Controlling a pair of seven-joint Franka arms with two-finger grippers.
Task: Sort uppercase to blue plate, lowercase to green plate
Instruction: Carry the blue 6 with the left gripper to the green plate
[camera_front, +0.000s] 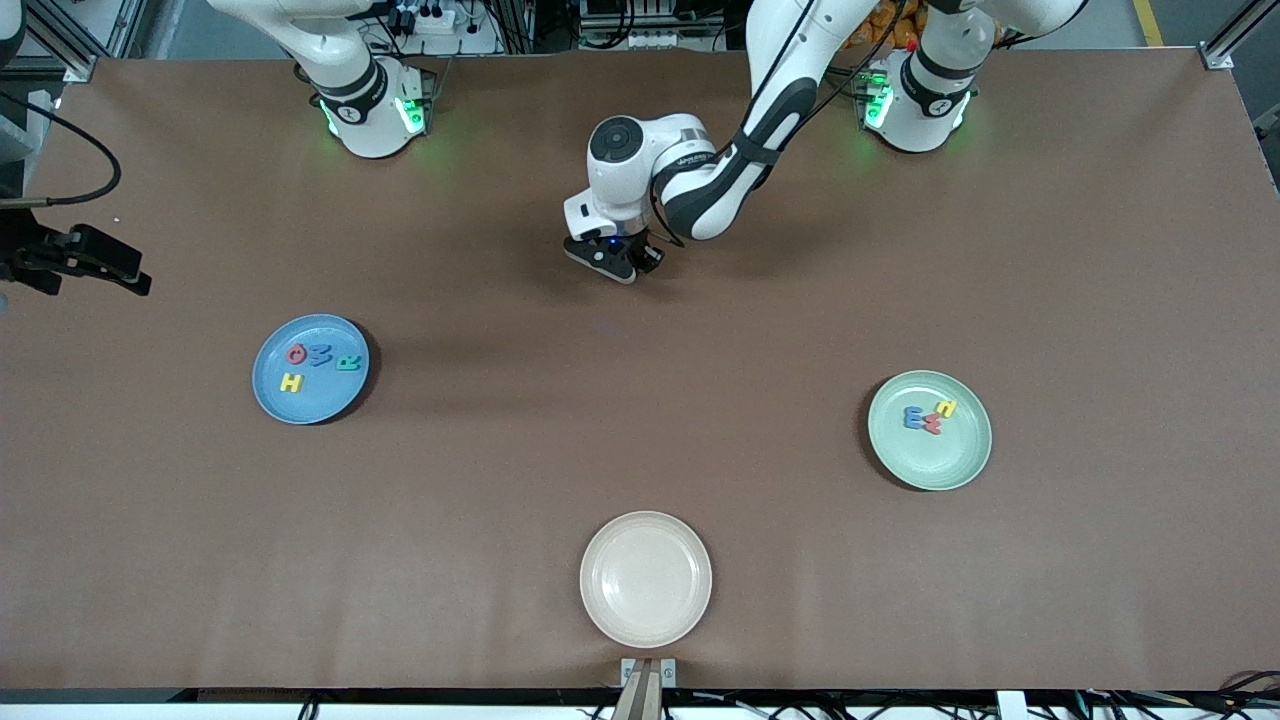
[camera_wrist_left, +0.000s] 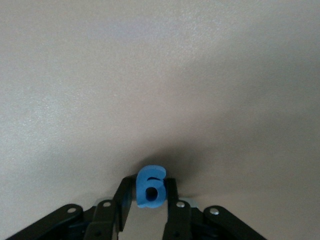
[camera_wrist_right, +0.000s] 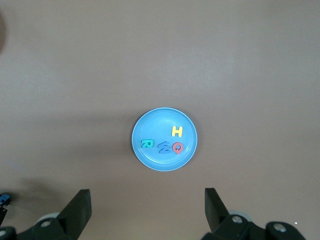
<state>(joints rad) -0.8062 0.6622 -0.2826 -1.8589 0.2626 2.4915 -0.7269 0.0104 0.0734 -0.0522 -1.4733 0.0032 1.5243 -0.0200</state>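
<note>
Uppercase letters all lie on the blue plate (camera_front: 311, 369) at the middle left of the front frame: we read a yellow H (camera_front: 291, 382), a red Q (camera_front: 297, 353), a blue W (camera_front: 320, 353) and a teal R (camera_front: 348, 363); the right wrist view shows the same four at its center. Lowercase letters are split. On the green plate (camera_front: 930, 430), at the middle right of the front frame, we see a yellow h (camera_front: 945, 408), a blue m (camera_front: 914, 418) and a red m (camera_front: 933, 425) bunched together. The blue g (camera_wrist_left: 150, 187) is pinched between the fingers of the left hand (camera_front: 628, 262), low over the bare brown counter (camera_front: 640, 420) in the upper middle of the front frame; in the left wrist view it sits at the bottom center and reads like a 6. The right hand (camera_wrist_right: 147, 210) is spread wide, its two fingers at the bottom corners of its own wrist view, hanging high over the blue plate with nothing between them; its arm waits. A beige plate (camera_front: 646, 578) lies at the bottom center of the front frame. Small print on the left arm's wrist is too fine for us to read.
</note>
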